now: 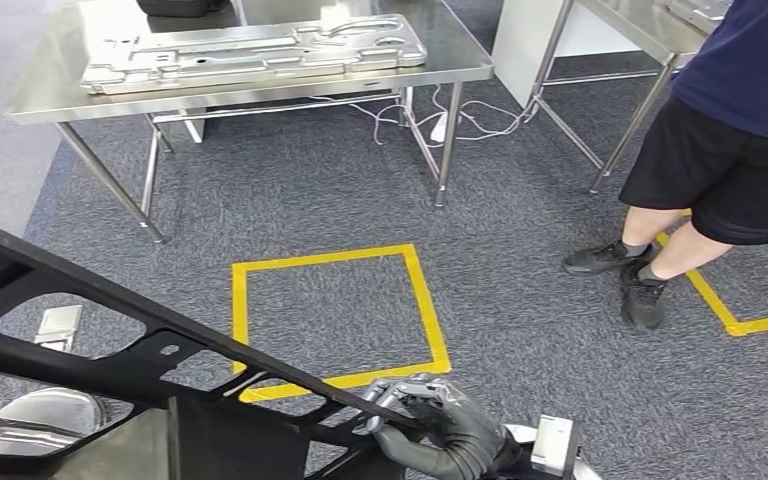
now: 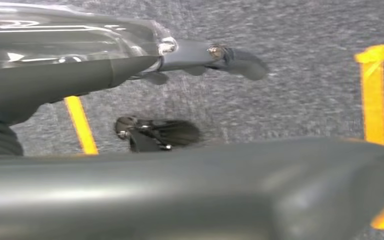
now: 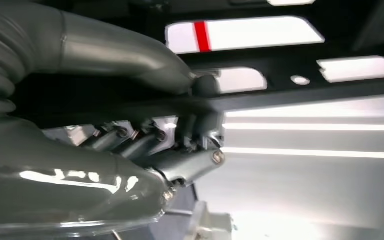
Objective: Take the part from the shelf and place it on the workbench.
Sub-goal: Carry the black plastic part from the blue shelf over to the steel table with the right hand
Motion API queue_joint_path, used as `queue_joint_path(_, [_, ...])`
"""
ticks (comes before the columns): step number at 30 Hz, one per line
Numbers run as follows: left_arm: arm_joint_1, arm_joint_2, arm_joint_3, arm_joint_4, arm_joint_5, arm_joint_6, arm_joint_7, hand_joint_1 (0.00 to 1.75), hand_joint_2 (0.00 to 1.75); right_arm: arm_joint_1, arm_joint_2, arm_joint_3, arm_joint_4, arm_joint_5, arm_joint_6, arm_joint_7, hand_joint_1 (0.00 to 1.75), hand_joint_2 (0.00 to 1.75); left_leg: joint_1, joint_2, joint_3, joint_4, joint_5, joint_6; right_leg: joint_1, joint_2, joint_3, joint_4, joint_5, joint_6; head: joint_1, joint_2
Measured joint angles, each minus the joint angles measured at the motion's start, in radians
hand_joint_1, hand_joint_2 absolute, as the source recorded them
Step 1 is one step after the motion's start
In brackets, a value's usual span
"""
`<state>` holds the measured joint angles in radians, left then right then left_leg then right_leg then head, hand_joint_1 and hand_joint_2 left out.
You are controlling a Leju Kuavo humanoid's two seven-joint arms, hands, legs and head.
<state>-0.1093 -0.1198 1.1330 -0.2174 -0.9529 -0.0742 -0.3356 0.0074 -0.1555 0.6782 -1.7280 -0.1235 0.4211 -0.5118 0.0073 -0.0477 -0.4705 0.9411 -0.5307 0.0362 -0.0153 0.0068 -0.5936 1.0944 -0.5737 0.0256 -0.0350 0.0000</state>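
The part (image 1: 130, 365) is a large black frame with cut-out openings, carried low at the left of the head view over the carpet. My right hand (image 1: 440, 425) grips its near right edge, fingers wrapped over the rim; the right wrist view shows those fingers (image 3: 190, 130) clamped on the black bar (image 3: 305, 97). My left hand (image 2: 130, 70) reaches over the carpet with its fingers stretched out open, opposite its own blurred grey thumb (image 2: 230, 190). It does not hold the part. The steel workbench (image 1: 50, 95) stands ahead.
A silver stamped panel (image 1: 260, 50) lies on the workbench. A yellow tape square (image 1: 335, 315) marks the carpet between me and it. A person (image 1: 730, 150) in dark shorts stands at the right, by a second steel table (image 1: 650, 25). White cables (image 1: 440, 125) lie under the bench.
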Motion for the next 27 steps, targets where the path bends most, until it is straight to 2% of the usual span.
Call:
queue_joint_path(2, [0.001,0.0,0.0,0.0,0.0,0.0,0.0,0.0,1.75,-0.001,-0.002,0.0,0.003,0.0,0.0,0.0,1.75,1.75,0.004,-0.004,0.001,0.0,0.0,0.0,-0.004,-0.001,-0.056,0.111,-0.048,0.008,0.0,0.0])
queue_joint_path(3, [0.002,0.0,0.0,0.0,0.0,0.0,0.0,0.0,1.75,0.0,-0.002,0.0,0.004,0.0,0.0,0.0,1.75,1.75,0.006,-0.008,0.001,0.003,-0.003,-0.002,-0.007,-0.001,-0.075,0.146,-0.055,0.014,0.0,0.0])
queue_joint_path(4, [0.002,0.0,0.0,0.0,0.0,0.0,0.001,0.0,1.75,0.0,-0.003,0.0,0.005,0.0,0.0,0.0,1.75,1.75,0.01,-0.014,0.002,0.008,-0.007,-0.008,-0.011,-0.001,-0.078,0.15,-0.043,0.022,0.0,0.0])
queue_joint_path(5, [0.003,0.0,0.0,0.0,-0.001,0.0,0.001,0.0,1.75,0.0,-0.004,0.0,0.005,0.0,0.0,0.0,1.75,1.75,0.015,-0.023,0.002,0.016,-0.014,-0.016,-0.016,0.0,-0.064,0.117,-0.014,0.031,0.0,0.0])
queue_joint_path(6, [0.002,0.0,0.0,0.0,-0.001,0.0,0.001,0.0,1.75,0.0,-0.004,0.0,0.005,0.0,0.0,0.0,1.75,1.75,0.021,-0.031,0.001,0.027,-0.023,-0.025,-0.021,0.008,-0.038,0.059,0.02,0.041,0.0,0.0])
queue_joint_path(7, [0.001,0.0,0.0,0.0,-0.001,0.0,0.0,0.0,1.75,0.0,-0.004,0.0,0.006,0.0,0.0,0.0,1.75,1.75,0.025,-0.04,-0.003,0.04,-0.033,-0.036,-0.026,0.027,-0.012,0.008,0.042,0.05,0.001,0.0])
queue_joint_path(8, [0.0,0.001,0.0,0.0,-0.001,0.0,0.0,0.0,1.75,0.0,-0.004,0.0,0.006,0.0,0.0,0.0,1.75,1.75,0.028,-0.049,-0.01,0.056,-0.043,-0.045,-0.029,0.044,0.006,-0.028,0.05,0.049,0.002,0.0])
queue_joint_path(9, [-0.001,0.001,0.0,0.0,-0.001,0.0,0.0,0.0,1.75,0.002,-0.004,0.0,0.007,0.0,0.0,-0.001,1.75,1.75,0.029,-0.057,-0.017,0.067,-0.05,-0.052,-0.03,0.057,0.013,-0.041,0.046,0.043,0.002,0.0])
queue_joint_path(10, [-0.002,0.001,0.0,0.0,-0.001,0.0,0.0,0.0,1.75,0.004,-0.004,0.0,0.007,0.0,0.0,-0.001,1.75,1.75,0.029,-0.065,-0.024,0.073,-0.052,-0.057,-0.029,0.063,0.013,-0.038,0.037,0.032,0.003,0.0])
queue_joint_path(11, [-0.001,0.001,0.0,0.0,-0.001,0.0,0.0,0.0,1.75,0.005,-0.004,0.0,0.007,0.0,0.0,-0.002,1.75,1.75,0.029,-0.074,-0.029,0.076,-0.053,-0.061,-0.029,0.053,0.011,-0.035,0.034,0.02,0.003,0.0])
queue_joint_path(12, [0.0,0.001,0.0,0.0,-0.001,0.0,0.0,0.0,1.75,0.006,-0.003,0.0,0.007,-0.001,0.0,-0.002,1.75,1.75,0.03,-0.071,-0.03,0.077,-0.053,-0.063,-0.028,0.041,0.011,-0.034,0.032,0.012,0.003,0.0])
queue_joint_path(14, [0.0,0.001,0.0,0.0,-0.002,0.0,0.0,0.0,1.75,0.005,-0.002,0.0,0.005,-0.001,0.0,-0.003,1.75,1.75,0.028,-0.025,-0.051,0.117,-0.073,-0.068,-0.028,0.016,0.014,-0.035,0.029,-0.002,0.002,0.0])
queue_joint_path(16, [-0.006,0.0,0.0,0.0,-0.002,0.0,0.0,0.0,1.75,0.007,-0.001,0.0,0.003,-0.001,0.0,-0.003,1.75,1.75,0.024,0.027,-0.114,0.233,-0.122,-0.071,-0.026,-0.014,0.017,-0.036,0.024,-0.011,0.002,0.0])
queue_joint_path(17, [-0.008,0.0,0.0,0.0,-0.002,0.0,0.0,0.0,1.75,0.007,-0.001,-0.001,0.003,-0.001,0.0,-0.003,1.75,1.75,0.024,0.035,-0.154,0.302,-0.145,-0.072,-0.024,-0.027,0.017,-0.036,0.022,-0.014,0.002,0.0])
queue_joint_path(18, [-0.007,0.0,0.0,0.0,-0.002,0.0,0.0,0.0,1.75,0.008,-0.001,0.0,0.003,-0.001,0.0,-0.003,1.75,1.75,0.023,0.037,-0.185,0.352,-0.156,-0.071,-0.022,-0.038,0.018,-0.036,0.02,-0.015,0.002,0.0])
queue_joint_path(19, [-0.005,0.0,0.0,0.0,-0.002,0.0,0.0,0.0,1.75,0.008,-0.001,-0.001,0.003,-0.001,0.0,-0.003,1.75,1.75,0.022,0.037,-0.2,0.369,-0.147,-0.068,-0.02,-0.047,0.02,-0.036,0.018,-0.016,0.002,0.0])
queue_joint_path(20, [-0.003,0.0,0.0,0.0,-0.003,0.0,0.0,0.0,1.75,0.008,-0.001,-0.001,0.003,-0.001,0.0,-0.003,1.75,1.75,0.021,0.038,-0.195,0.347,-0.119,-0.063,-0.019,-0.053,0.024,-0.036,0.015,-0.016,0.002,0.0])
queue_joint_path(22, [0.0,0.001,0.0,0.0,-0.003,0.0,0.0,0.0,1.75,0.007,0.0,-0.001,0.003,-0.002,-0.001,-0.003,1.75,1.75,0.015,0.044,-0.147,0.232,-0.042,-0.048,-0.017,-0.062,0.035,-0.037,0.009,-0.014,0.002,0.0])
queue_joint_path(23, [0.0,0.001,0.0,0.0,-0.004,0.0,-0.001,0.0,1.75,0.007,0.0,-0.001,0.003,-0.004,-0.001,-0.003,1.75,1.75,0.009,0.05,-0.125,0.18,-0.016,-0.04,-0.016,-0.065,0.039,-0.038,0.008,-0.012,0.002,0.0])
queue_joint_path(24, [0.0,0.001,0.0,0.0,-0.004,0.0,-0.001,0.0,1.75,0.007,0.001,-0.001,0.003,-0.005,-0.001,-0.004,1.75,1.75,0.003,0.055,-0.111,0.147,-0.005,-0.032,-0.016,-0.068,0.041,-0.039,0.007,-0.008,0.002,0.0])
queue_joint_path(27, [0.0,0.002,-0.001,0.0,-0.004,0.0,-0.003,0.0,1.75,0.008,0.003,-0.001,0.0,-0.009,-0.001,-0.005,1.75,1.75,-0.006,0.06,-0.102,0.117,-0.013,-0.019,-0.016,-0.074,0.04,-0.047,0.012,0.01,0.001,0.0])
